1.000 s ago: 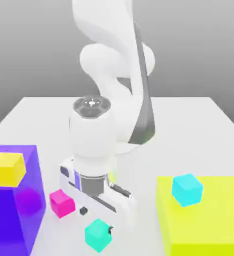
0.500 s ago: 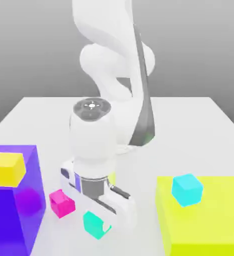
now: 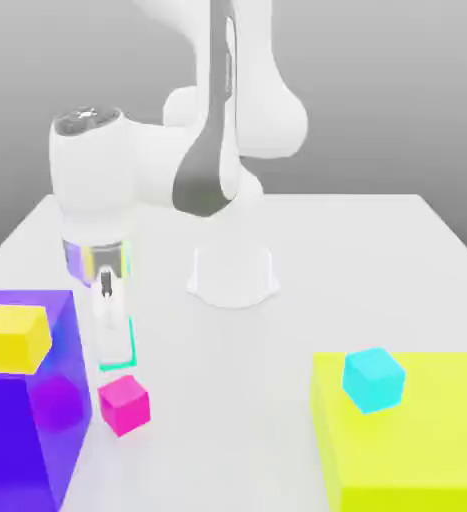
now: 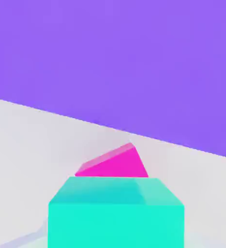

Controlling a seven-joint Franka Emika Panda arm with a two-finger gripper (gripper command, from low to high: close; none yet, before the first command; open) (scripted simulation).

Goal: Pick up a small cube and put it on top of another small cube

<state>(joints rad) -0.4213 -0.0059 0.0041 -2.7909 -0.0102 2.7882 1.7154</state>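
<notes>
My gripper (image 3: 113, 352) is shut on the small teal-green cube (image 3: 131, 350), which shows as a thin teal edge beside the fingers in the exterior view. The hand view sees the same teal cube (image 4: 115, 213) large and close. The held cube hangs well above the table, straight over the pink small cube (image 3: 124, 403). That pink cube (image 4: 114, 164) rests on the white table (image 3: 237, 400), peeking out past the teal one in the hand view.
A big purple block (image 3: 27, 430) with a yellow cube (image 3: 15, 337) on top stands at the exterior view's left, close to the pink cube. A yellow-green block (image 3: 417, 440) carrying a sky-cyan cube (image 3: 373, 379) sits at the right. The arm's white base (image 3: 232, 275) stands behind.
The gripper shut on the teal cube near the front edge, lifted it, and swung with it to the exterior view's left, ending over the pink cube.
</notes>
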